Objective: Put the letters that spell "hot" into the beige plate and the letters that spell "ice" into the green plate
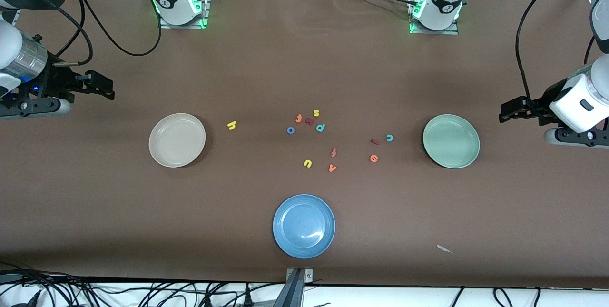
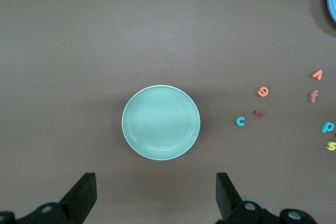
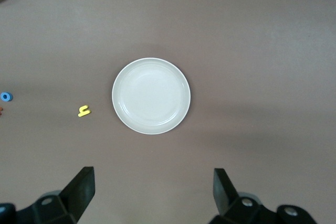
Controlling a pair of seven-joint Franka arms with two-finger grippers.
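Both plates, the beige plate (image 1: 177, 140) and the green plate (image 1: 451, 141), lay empty and we found the left pincer (image 2: 156, 195) and right pincer (image 3: 154, 192) spread wide, holding nothing, above the surface (image 1: 304, 59).

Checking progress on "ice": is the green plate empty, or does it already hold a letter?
Empty. The green plate shows only bare surface in both views; the teal "c", maroon "i" and orange "e" lie on the table beside it.

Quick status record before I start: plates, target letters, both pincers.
beige plate: empty, toward right arm's end
green plate: empty, toward left arm's end
hot letters: yellow h, blue o, orange t, all on table
ice letters: maroon i, teal c, orange e, all on table
left pincer: open, beside green plate
right pincer: open, beside beige plate
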